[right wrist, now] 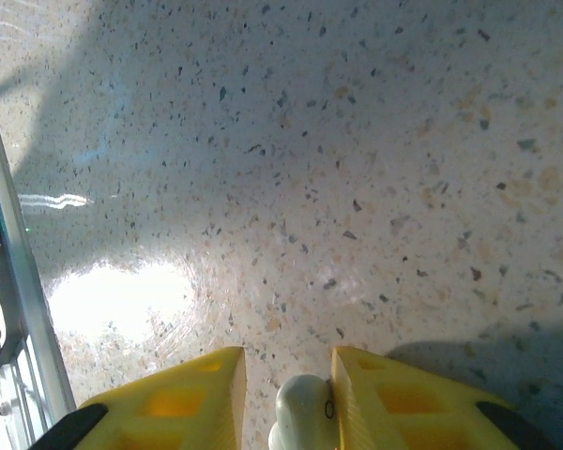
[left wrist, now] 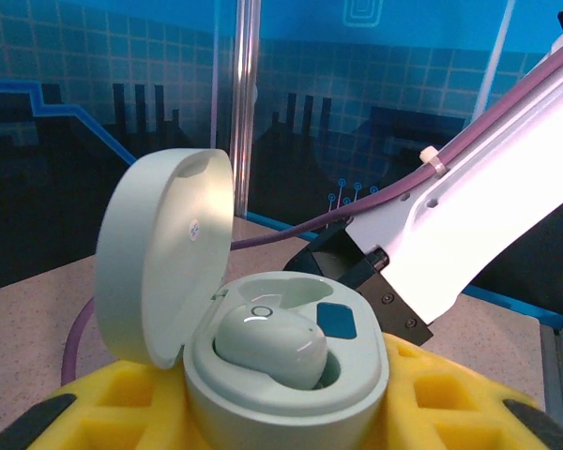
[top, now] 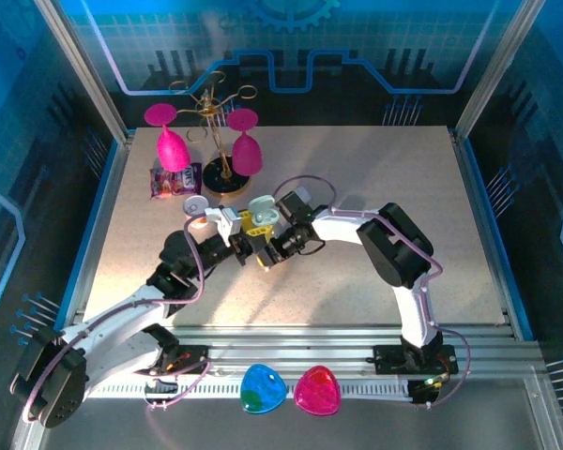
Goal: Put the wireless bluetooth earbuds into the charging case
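Observation:
My left gripper (top: pixel 254 225) is shut on the mint charging case (left wrist: pixel 291 384), yellow fingers (left wrist: pixel 450 398) at its sides. The case's lid (left wrist: pixel 164 253) stands open. One earbud (left wrist: pixel 270 345) sits in the near slot, and the slot behind it (left wrist: pixel 296 289) is hollow. From above, the case (top: pixel 261 211) is held over the table's middle. My right gripper (top: pixel 264 253) hangs just in front of it, pointing down at the table. Between its yellow fingers (right wrist: pixel 192 394) is a second earbud (right wrist: pixel 303 408). This earbud rests against the right finger, with a gap to the left one; the right gripper (right wrist: pixel 286 375) is only partly open.
A gold rack (top: pixel 213 141) with two pink glasses (top: pixel 172 141) stands at the back left, with a purple packet (top: pixel 174 180) and a white round disc (top: pixel 197 205) beside it. Blue (top: pixel 263 387) and pink (top: pixel 317 390) pieces lie on the front rail. The right arm's body (left wrist: pixel 469 206) reaches toward the case from the right.

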